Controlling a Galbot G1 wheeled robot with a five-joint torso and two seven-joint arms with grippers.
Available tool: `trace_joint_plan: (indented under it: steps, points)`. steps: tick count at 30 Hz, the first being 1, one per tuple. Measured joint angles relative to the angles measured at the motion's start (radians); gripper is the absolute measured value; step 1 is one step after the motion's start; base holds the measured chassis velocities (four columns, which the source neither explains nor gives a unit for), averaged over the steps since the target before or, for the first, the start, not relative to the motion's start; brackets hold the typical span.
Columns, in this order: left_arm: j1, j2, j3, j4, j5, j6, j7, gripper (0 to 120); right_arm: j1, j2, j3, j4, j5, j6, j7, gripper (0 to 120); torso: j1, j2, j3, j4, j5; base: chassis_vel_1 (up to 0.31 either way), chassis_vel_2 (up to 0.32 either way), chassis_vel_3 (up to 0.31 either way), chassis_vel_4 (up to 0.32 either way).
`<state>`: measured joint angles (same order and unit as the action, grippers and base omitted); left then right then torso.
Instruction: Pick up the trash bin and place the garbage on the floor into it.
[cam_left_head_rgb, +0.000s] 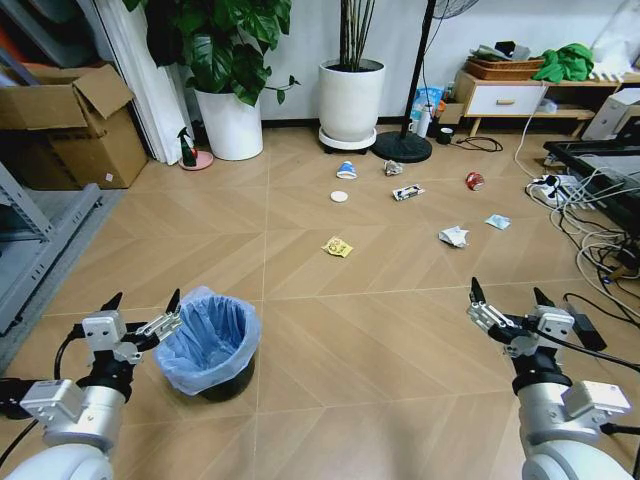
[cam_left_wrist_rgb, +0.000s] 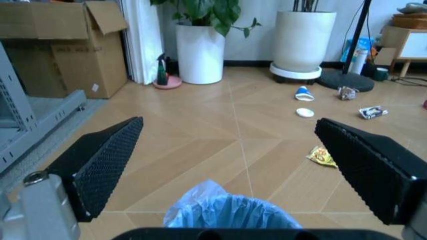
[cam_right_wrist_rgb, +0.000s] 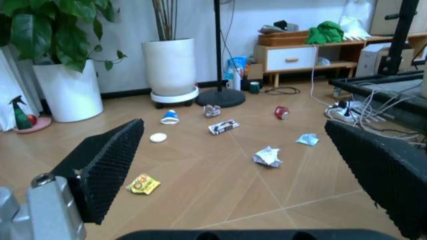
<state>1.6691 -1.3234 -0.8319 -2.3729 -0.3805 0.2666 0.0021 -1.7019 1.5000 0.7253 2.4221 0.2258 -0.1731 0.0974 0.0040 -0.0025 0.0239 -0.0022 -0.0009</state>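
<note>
Small round black trash bin (cam_left_head_rgb: 209, 347) with a crinkly light-blue plastic liner, sitting upright on the tan chevron wood-look floor (cam_left_head_rgb: 330, 340), low in the head view on the robot's left side. Left gripper (cam_left_head_rgb: 142, 311) well higher than its rim, fingers spread wide, holding nothing; from the left wrist view the blue liner (cam_left_wrist_rgb: 227, 210) sits just below the gap between the two black ribbed pads (cam_left_wrist_rgb: 100, 160). Neither fingertip touches the bag.

Right gripper (cam_left_head_rgb: 505, 297) over bare floor on the other side, well apart from the bin, also spread open and empty.

Litter all scattered farther out, none of it in the bin:
- blue-and-white paper cup (cam_left_head_rgb: 346, 170) lying on its side near the big white plant pot (cam_left_head_rgb: 351, 98)
- white round lid (cam_left_head_rgb: 339, 196) just in front of the cup
- yellow wrapper (cam_left_head_rgb: 337, 246), closest piece to the bin
- silver wrapper (cam_left_head_rgb: 407, 192)
- small crumpled wad (cam_left_head_rgb: 393, 167) near the black round stand base (cam_left_head_rgb: 402, 147)
- crumpled white paper (cam_left_head_rgb: 453, 236)
- pale blue packet (cam_left_head_rgb: 497, 221)
- crushed red can (cam_left_head_rgb: 474, 181)

Tangle of cables and a power strip (cam_left_head_rgb: 550, 188) along the right edge.
</note>
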Motion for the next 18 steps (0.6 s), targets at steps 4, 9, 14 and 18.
trace_joint_plan:
  steps: [4, 9, 14, 18]
  points:
    - [0.004, -0.003, 0.001, 0.000, -0.001, 0.000, 0.000, 100, 0.002, -0.001, 0.001, -0.005, 0.000, 0.003, -0.001, 100, 0.000, 0.000, 0.000, 0.0000, 0.0000, 0.000, 0.000, 0.000, 0.000]
    - [0.007, -0.003, 0.003, -0.006, -0.001, 0.003, 0.000, 100, 0.004, -0.002, 0.002, -0.006, 0.000, 0.006, -0.002, 100, 0.000, 0.000, 0.000, 0.0000, 0.0000, 0.000, 0.000, 0.000, 0.000]
    - [0.011, 0.006, 0.005, -0.007, -0.005, 0.011, -0.002, 100, 0.007, -0.002, 0.002, -0.003, 0.004, 0.006, -0.003, 100, 0.000, 0.000, 0.000, 0.0000, 0.0000, 0.000, 0.000, 0.000, 0.000]
    - [0.012, 0.016, 0.009, -0.003, -0.025, 0.043, -0.025, 100, 0.010, -0.007, 0.002, -0.005, 0.008, 0.006, -0.004, 100, 0.000, 0.000, 0.000, 0.0000, -0.0001, 0.000, 0.000, 0.000, 0.000]
